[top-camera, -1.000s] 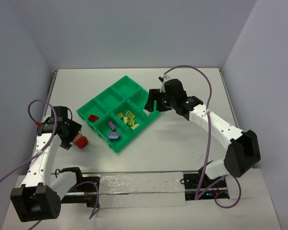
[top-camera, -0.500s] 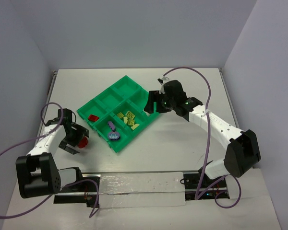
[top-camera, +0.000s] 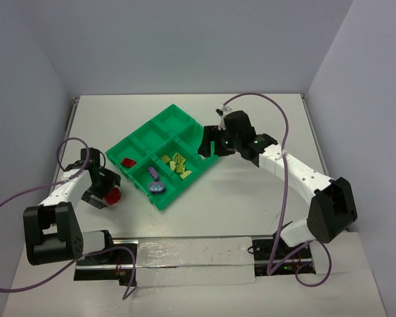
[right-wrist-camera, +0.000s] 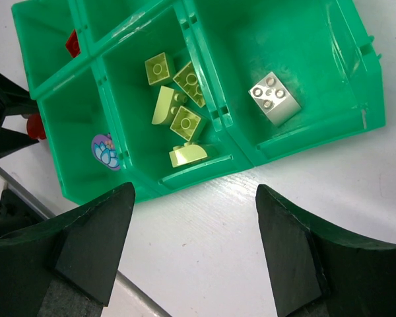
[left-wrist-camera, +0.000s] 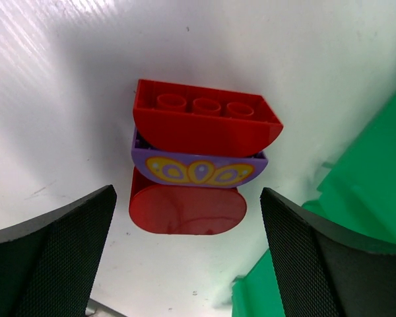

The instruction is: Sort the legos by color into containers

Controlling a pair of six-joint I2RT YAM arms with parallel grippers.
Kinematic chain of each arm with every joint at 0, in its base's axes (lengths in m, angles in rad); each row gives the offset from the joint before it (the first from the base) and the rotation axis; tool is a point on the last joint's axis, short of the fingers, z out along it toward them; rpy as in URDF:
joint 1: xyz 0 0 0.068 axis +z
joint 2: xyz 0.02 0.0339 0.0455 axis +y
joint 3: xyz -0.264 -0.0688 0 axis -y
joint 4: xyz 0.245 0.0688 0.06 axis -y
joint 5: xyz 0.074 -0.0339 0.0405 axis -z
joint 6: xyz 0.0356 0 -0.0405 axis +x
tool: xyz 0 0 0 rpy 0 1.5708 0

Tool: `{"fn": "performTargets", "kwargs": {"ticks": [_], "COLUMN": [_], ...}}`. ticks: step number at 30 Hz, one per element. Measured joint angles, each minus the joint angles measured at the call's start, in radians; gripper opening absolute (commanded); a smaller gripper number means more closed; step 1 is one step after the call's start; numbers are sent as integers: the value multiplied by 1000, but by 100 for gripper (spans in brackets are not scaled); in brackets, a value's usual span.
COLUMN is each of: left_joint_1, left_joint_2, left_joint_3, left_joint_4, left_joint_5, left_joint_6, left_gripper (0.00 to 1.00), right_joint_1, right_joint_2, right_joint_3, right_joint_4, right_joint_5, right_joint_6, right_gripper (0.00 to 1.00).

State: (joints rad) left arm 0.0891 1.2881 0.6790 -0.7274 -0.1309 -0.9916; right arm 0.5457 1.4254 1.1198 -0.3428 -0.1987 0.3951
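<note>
Five yellow-green bricks (right-wrist-camera: 186, 123) share one bin (right-wrist-camera: 129, 112); white brick (right-wrist-camera: 273, 98) neighbouring bin (right-wrist-camera: 317, 53); left fingers (left-wrist-camera: 53, 251), right fingers (right-wrist-camera: 86, 244) spread.

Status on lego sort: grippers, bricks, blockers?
Left gripper open, straddling red-and-purple stacked plastic brick cluster on table, no contact. Right gripper open over bright green plastic compartment tray. No obstruction seen.

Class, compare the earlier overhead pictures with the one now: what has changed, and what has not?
The left arm reached forward and down, bringing the left gripper a little nearer the red-and-purple stack. It is open, one finger on each side of the stack, not gripping it. Nothing was picked up or released. The right gripper, open over the tray, barely shifted. The stack, tray and sorted bricks stayed put.
</note>
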Motion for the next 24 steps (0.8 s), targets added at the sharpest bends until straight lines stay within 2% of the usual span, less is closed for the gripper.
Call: {"fn": "performTargets", "kwargs": {"ticks": [4, 10, 15, 19, 24], "left_joint_1": [0, 0, 0, 0, 0], "left_joint_2": [5, 0, -65, -166, -284], "left_joint_3": [-2, -2, 36, 140, 293], "left_joint_4": [16, 11, -62, -145, -188], "left_joint_5": [-13, -23, -36, -79, -98], "left_joint_6": [-7, -21, -18, -6, 62], "left_gripper": [80, 53, 50, 46, 46], "right_joint_1": [0, 1, 2, 2, 3], "right_joint_2": [16, 19, 19, 19, 19], "right_joint_3": [0, 1, 5, 9, 13], "right_joint_4": [-1, -1, -1, -1, -1], "right_joint_5": [-1, -3, -5, -8, -14], "right_joint_6": [0, 0, 0, -1, -1], "right_gripper": [81, 81, 81, 81, 81]}}
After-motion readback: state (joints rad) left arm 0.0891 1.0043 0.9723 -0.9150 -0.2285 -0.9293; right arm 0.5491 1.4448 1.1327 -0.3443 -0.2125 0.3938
